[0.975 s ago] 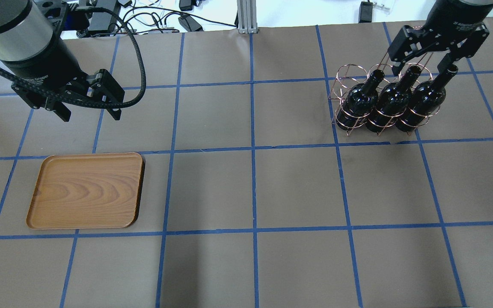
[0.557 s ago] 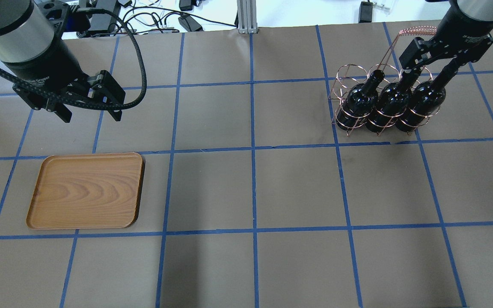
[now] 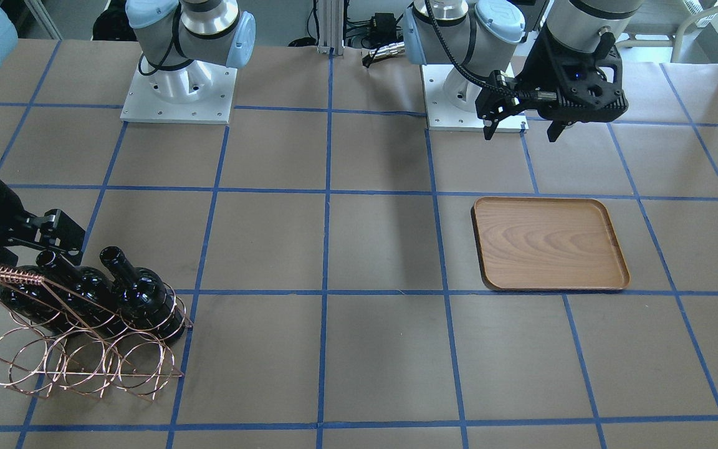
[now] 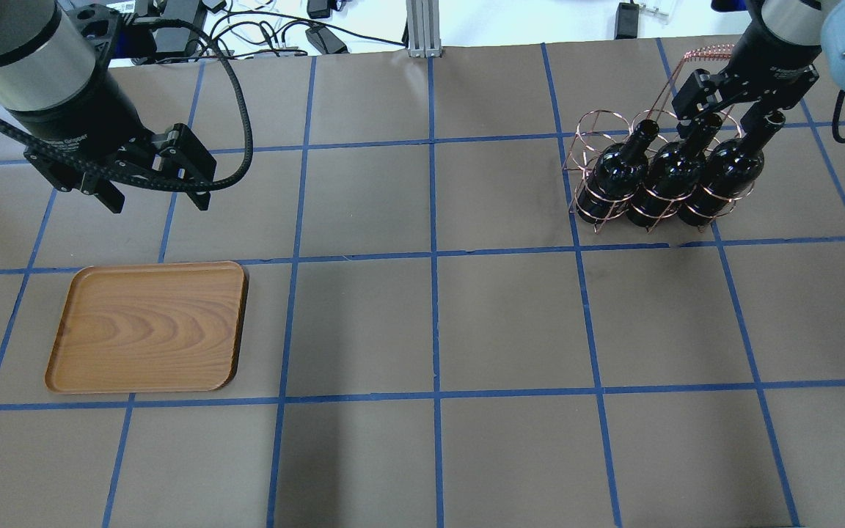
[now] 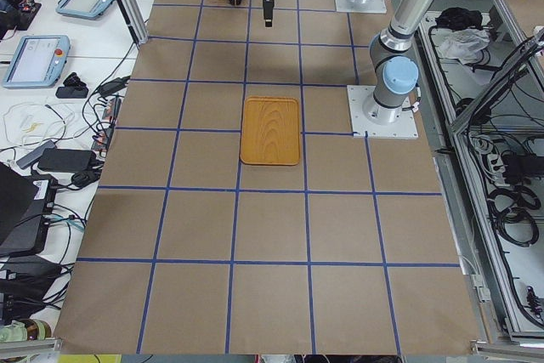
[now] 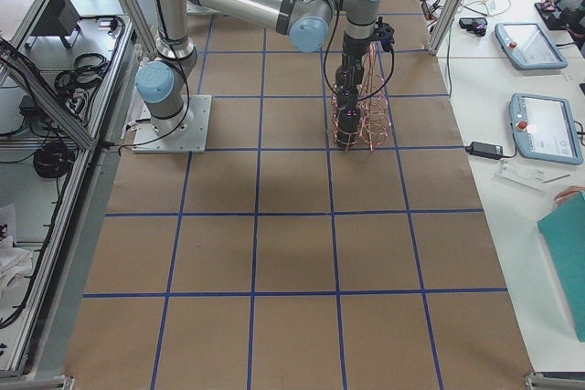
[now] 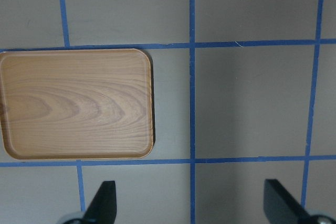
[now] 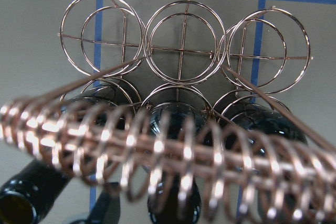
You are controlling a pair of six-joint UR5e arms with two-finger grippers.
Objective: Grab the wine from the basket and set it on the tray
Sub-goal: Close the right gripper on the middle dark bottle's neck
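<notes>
- Left gripper (image 4: 158, 200): a line of small white print on its black body, upper left of the overhead view; too small to read.
- Right gripper (image 4: 729, 116): similar white print on its body, upper right of that view; unreadable.
- Pendants (image 5: 34, 57) (image 6: 548, 130) in the side views: screens too blurred to read.

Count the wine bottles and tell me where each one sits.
3, all resting side by side in the wire rack, by the overhead view: the left bottle, the middle bottle, the right bottle. The tray holds none.
</notes>
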